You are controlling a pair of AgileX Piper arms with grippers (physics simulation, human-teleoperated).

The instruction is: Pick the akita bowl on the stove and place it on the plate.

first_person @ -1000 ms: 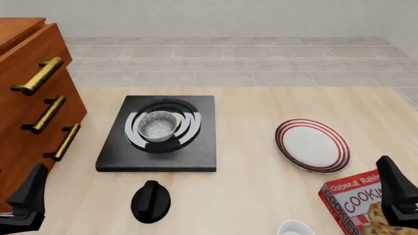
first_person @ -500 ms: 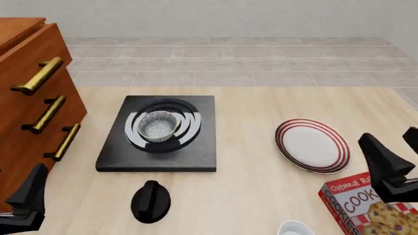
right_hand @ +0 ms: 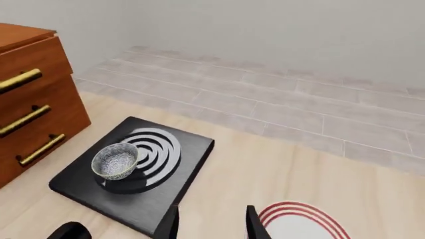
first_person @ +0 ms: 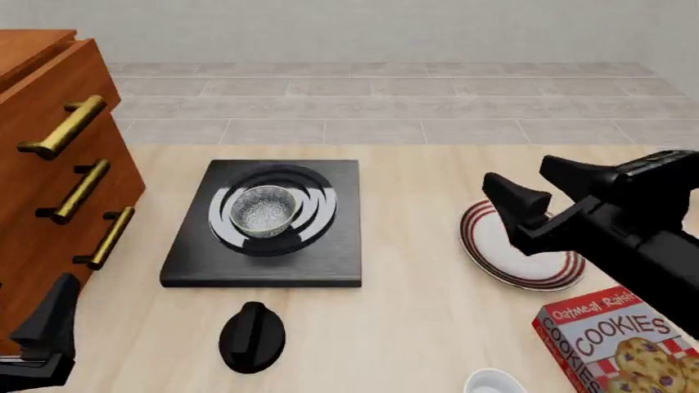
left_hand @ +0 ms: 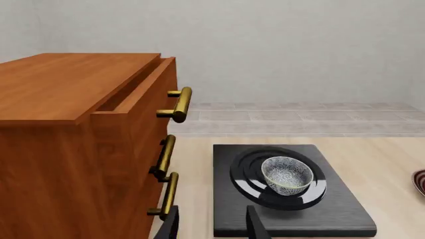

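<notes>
Above the plate (first_person: 522,246); right gripper (first_person: 535,187) open.

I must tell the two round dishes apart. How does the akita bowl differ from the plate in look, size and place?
The akita bowl is small and deep, speckled grey-white inside; the plate is wider, flat, white with red rim stripes. The bowl sits on the stove burner; the plate lies on the table, partly behind the right gripper. Both are round and empty.
</notes>
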